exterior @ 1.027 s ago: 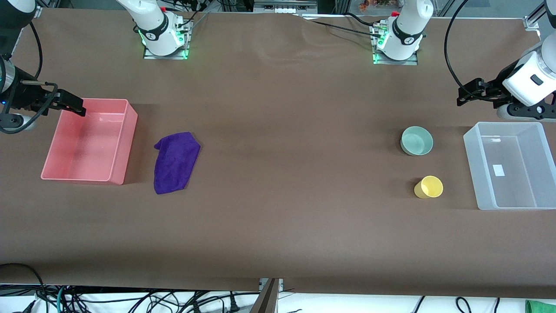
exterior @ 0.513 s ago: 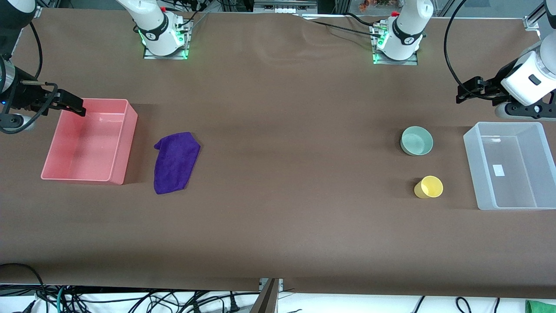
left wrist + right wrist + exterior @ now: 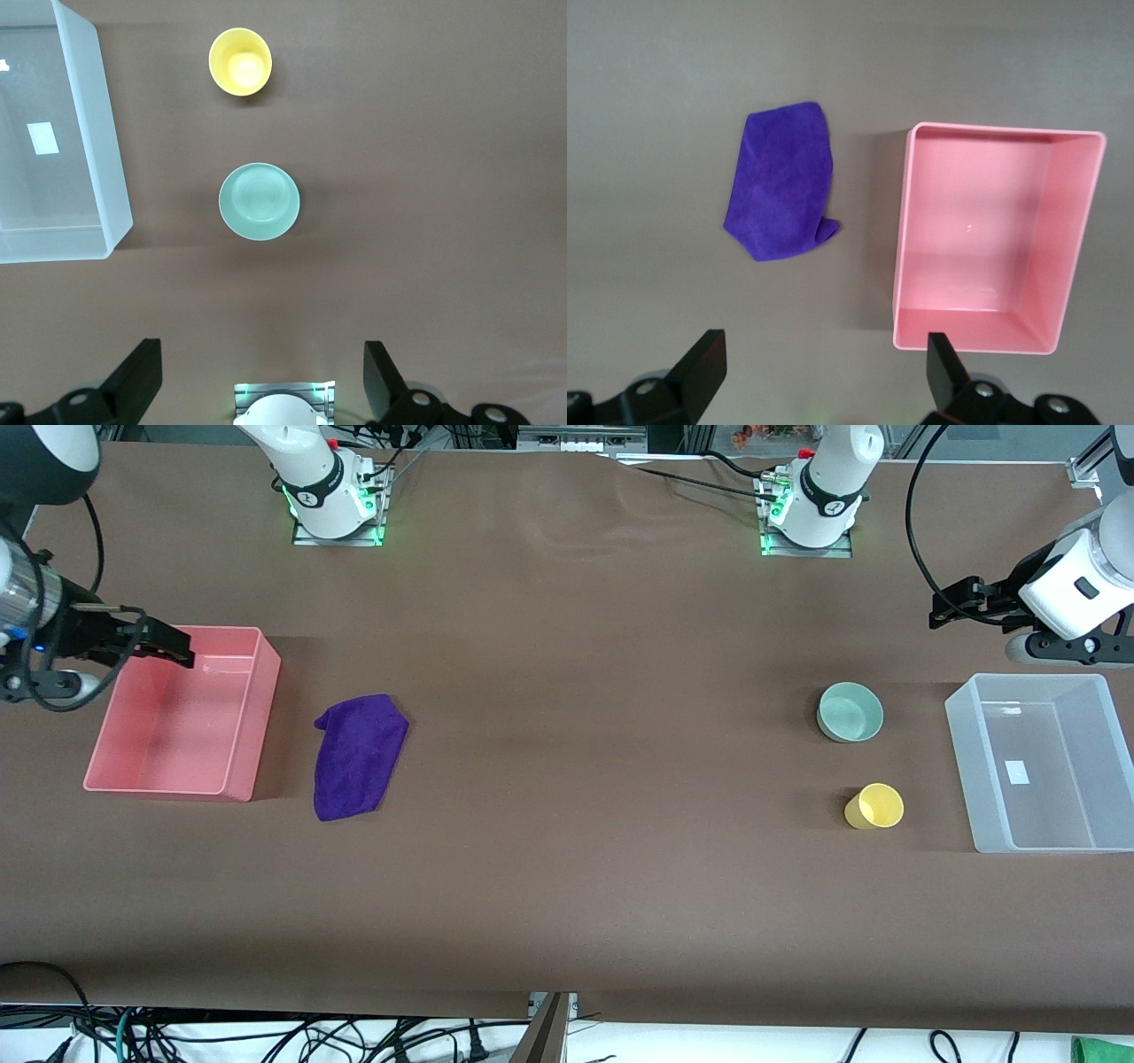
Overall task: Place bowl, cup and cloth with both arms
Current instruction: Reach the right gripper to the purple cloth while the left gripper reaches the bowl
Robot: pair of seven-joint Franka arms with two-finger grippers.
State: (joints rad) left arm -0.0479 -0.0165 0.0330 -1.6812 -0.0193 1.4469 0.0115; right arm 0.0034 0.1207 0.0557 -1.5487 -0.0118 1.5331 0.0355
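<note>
At the far left edge of the front frame, the right pincer (image 3: 182,649) is hanging over the top rim of the pink bin (image 3: 257,717), its fingers standing wide apart with nothing between them. The cloth (image 3: 358,755) is lying flat on the brown bench (image 3: 585,797) just beside the pink bin, toward the frame's centre, touching neither the bin nor anything else. At the upper right of the frame, the left pincer (image 3: 946,607) is hovering above the bench, just above the top edge of the clear bin (image 3: 961,771), its fingers also spread wide and holding nothing. The bowl (image 3: 850,712) is sitting upright on the bench in the right part of the frame, near the clear bin. The cup (image 3: 874,807) is standing upright with its mouth facing up, lower in the frame than the bowl and apart from it, also near the clear bin. Both bins are showing bare floors.
</note>
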